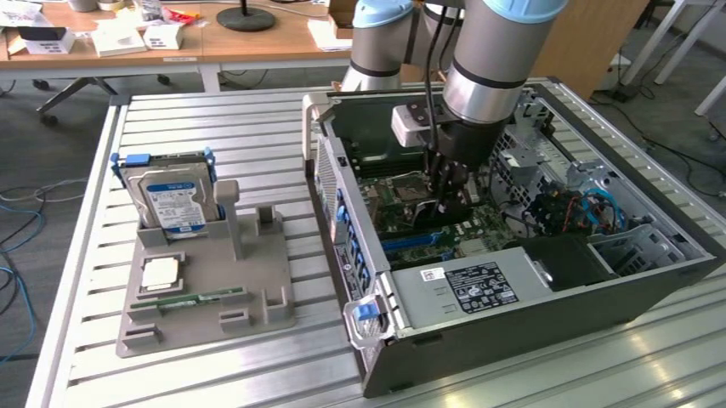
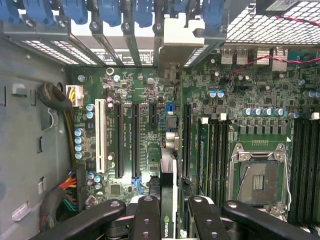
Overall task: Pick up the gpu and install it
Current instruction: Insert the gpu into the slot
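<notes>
The arm is down inside the open computer case (image 1: 511, 280), which lies on its side on the slatted table (image 1: 227, 119), on the exterior view's right. The gripper (image 1: 448, 194) sits low over the motherboard (image 2: 125, 90), and it has the gpu (image 2: 168, 185): the wrist view shows the card edge-on, a black finger (image 2: 147, 215) pressed against each face, so the tool is clamped on it. The card runs straight away from the fingers, along the line of the long black expansion slots (image 2: 119, 140), in the stretch between two of them. Its pale metal bracket (image 2: 181, 37) is up at the case's rear wall, in among the row of blue clips (image 2: 110, 10). Whether the card's edge is down in a slot cannot be told from here. Just beside it on the board is the bare processor socket (image 2: 260, 180).

Over on the exterior view's left, well apart from the case, stands the grey holder (image 1: 204, 289). The blue-labelled hard drive (image 1: 170, 200) is upright at its far end, and the narrow green RAM stick (image 1: 187, 299) lies flat nearer the front. The power supply (image 1: 471, 285) fills the near end of the case.
</notes>
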Motion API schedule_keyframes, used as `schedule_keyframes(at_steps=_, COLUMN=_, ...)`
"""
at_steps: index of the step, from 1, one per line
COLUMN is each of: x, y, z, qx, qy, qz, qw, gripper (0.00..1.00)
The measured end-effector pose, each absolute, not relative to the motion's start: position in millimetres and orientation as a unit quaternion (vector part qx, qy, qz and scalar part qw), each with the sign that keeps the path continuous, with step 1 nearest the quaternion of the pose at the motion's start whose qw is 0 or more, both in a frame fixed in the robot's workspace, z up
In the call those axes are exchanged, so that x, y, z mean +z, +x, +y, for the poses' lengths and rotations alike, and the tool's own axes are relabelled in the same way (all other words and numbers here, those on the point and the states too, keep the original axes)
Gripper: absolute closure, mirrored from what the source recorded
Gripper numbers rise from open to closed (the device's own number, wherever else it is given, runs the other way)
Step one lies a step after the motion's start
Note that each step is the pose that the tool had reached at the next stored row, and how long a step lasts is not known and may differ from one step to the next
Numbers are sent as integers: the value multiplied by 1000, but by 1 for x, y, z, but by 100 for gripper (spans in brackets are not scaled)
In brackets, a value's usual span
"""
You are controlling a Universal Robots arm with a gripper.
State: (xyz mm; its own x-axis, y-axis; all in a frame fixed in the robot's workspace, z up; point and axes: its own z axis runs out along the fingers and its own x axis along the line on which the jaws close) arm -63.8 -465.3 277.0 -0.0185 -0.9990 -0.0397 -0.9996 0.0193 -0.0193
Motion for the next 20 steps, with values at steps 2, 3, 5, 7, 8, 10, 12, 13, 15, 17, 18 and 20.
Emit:
schedule_keyframes(at_steps=2, x=277, y=-64, z=-465, qx=7, qy=-700, qz=714, qw=21, gripper=74)
schedule_keyframes(at_steps=3, x=277, y=-64, z=-465, qx=7, qy=-700, qz=714, qw=21, gripper=74)
schedule_keyframes(at_steps=5, x=277, y=-64, z=-465, qx=7, qy=-700, qz=714, qw=21, gripper=74)
schedule_keyframes(at_steps=7, x=276, y=-64, z=-465, qx=7, qy=-700, qz=714, qw=21, gripper=74)
schedule_keyframes(at_steps=8, x=276, y=-64, z=-465, qx=7, qy=-700, qz=714, qw=21, gripper=74)
schedule_keyframes(at_steps=10, x=276, y=-64, z=-465, qx=7, qy=-700, qz=714, qw=21, gripper=74)
schedule_keyframes(at_steps=12, x=275, y=-64, z=-465, qx=7, qy=-700, qz=714, qw=21, gripper=74)
schedule_keyframes(at_steps=13, x=275, y=-65, z=-465, qx=7, qy=-700, qz=714, qw=21, gripper=74)
schedule_keyframes(at_steps=15, x=275, y=-67, z=-465, qx=7, qy=-700, qz=714, qw=21, gripper=74)
schedule_keyframes(at_steps=17, x=275, y=-67, z=-465, qx=7, qy=-700, qz=714, qw=21, gripper=74)
schedule_keyframes(at_steps=18, x=275, y=-67, z=-465, qx=7, qy=-700, qz=714, qw=21, gripper=74)
schedule_keyframes(at_steps=20, x=274, y=-67, z=-465, qx=7, qy=-700, qz=714, qw=21, gripper=74)
